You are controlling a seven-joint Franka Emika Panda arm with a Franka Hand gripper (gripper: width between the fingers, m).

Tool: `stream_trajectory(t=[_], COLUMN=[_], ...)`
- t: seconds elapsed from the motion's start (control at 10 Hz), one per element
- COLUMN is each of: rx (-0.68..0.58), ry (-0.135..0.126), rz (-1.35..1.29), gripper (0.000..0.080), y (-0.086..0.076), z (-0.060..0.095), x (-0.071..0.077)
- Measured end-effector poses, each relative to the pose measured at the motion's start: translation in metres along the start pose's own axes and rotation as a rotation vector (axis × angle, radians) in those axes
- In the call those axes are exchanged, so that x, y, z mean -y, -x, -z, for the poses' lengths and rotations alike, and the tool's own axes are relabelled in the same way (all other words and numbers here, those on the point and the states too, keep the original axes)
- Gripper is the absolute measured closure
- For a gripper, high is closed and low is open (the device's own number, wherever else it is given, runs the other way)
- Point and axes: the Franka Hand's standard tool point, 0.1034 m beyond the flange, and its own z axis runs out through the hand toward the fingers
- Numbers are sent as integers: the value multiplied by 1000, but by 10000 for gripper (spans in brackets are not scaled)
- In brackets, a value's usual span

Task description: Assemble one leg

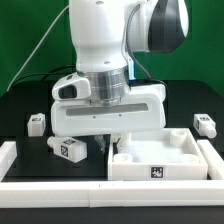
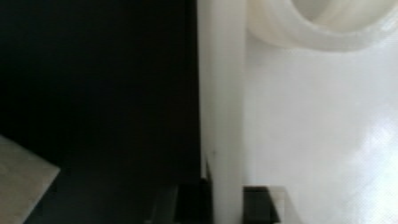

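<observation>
The large white rimmed panel (image 1: 172, 150) lies at the front, on the exterior view's right. My gripper (image 1: 108, 143) is down at its near-left edge. In the wrist view my gripper (image 2: 228, 205) has one dark finger (image 2: 192, 206) on the black table side and the other on the panel (image 2: 302, 120), closed narrowly on the panel's rim. A round socket (image 2: 329, 25) shows on the panel. One leg (image 1: 70, 150), a chunky white peg with tags, lies on the table just left of my gripper. Two more legs lie at the far left (image 1: 37, 123) and far right (image 1: 205, 124).
A white raised border (image 1: 90, 190) runs along the table's front and up the exterior view's left side (image 1: 8, 155). The arm's body hides the middle of the black table. A green backdrop stands behind.
</observation>
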Motion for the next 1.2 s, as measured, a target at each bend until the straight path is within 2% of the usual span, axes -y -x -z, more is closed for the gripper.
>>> stream_trajectory(t=[0.1, 0.2, 0.3, 0.4, 0.5, 1.0, 1.1, 1.2], rx=[-1, 1, -19, -32, -32, -16, -16, -16], ry=[0, 1, 6, 10, 6, 9, 10, 10], rz=[0, 12, 31, 39, 39, 23, 23, 23], gripper=[744, 744, 744, 744, 744, 744, 673, 673], y=[-1, -11, -30, -42, -49, -52, -52, -52], z=[0, 2, 2, 1, 1, 1, 1, 1], x=[0, 4, 8, 8, 9, 8, 8, 8])
